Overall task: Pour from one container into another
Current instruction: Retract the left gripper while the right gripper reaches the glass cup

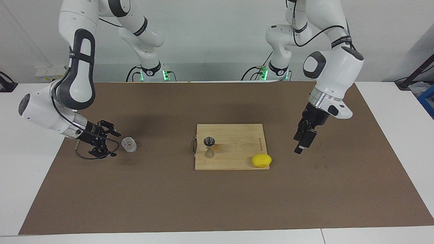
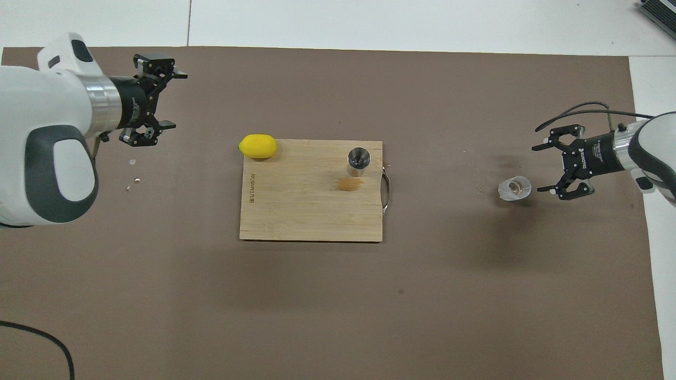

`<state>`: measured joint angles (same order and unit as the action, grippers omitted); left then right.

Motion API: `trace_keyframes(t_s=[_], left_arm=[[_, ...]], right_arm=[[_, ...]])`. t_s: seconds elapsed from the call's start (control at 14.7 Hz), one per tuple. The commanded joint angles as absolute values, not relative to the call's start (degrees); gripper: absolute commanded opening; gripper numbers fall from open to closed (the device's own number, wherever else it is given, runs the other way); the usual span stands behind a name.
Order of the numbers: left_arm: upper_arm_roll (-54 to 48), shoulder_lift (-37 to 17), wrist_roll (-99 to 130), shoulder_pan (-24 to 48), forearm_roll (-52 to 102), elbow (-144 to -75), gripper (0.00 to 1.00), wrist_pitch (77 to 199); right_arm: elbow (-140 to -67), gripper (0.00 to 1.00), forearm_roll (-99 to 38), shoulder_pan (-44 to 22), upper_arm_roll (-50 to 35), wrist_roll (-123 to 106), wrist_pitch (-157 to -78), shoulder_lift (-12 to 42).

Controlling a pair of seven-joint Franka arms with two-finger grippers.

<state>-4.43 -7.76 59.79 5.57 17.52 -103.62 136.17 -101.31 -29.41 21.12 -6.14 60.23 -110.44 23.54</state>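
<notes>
Two grippers, both mine, jaws wide and empty: my right gripper [image 1: 109,144] sits low beside the glass tumbler [image 1: 129,144], lined up to grasp it, while my left gripper [image 1: 304,138] waits clear of the steel jigger [image 1: 209,147] upright on the cutting board [image 1: 237,159].

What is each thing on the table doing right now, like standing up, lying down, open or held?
glass tumbler: upright on the brown mat, not held.
jigger: upright on the cutting board, not held.
lemon: lying at the board's corner.
cutting board: flat, with a small brown stain beside the jigger.
right gripper: open, low beside the tumbler, not touching it.
left gripper: open, empty, above the mat.
</notes>
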Motion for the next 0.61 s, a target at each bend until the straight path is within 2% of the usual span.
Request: trace_keyframes(t_s=[0.0,0.2,0.54], left_arm=[[-3.35,-5.8,50.14,3.35,16.08,-104.33,1.0,131.76],[-2.9,-4.75,33.99,1.06,13.73,-104.24,1.0,125.09],[-3.16,-2.99,16.73,2.46,2.39,-104.94,1.0,113.93]], right_arm=[[-101.43,1.0,-31.82,22.94,-6.68,55.38,-110.92,25.4],[-101.95,1.0,-34.09,23.03,-6.68,51.43,-111.18,26.8],[-105.02,1.0,-37.53,22.59,-6.68,51.07,-111.62,26.19]])
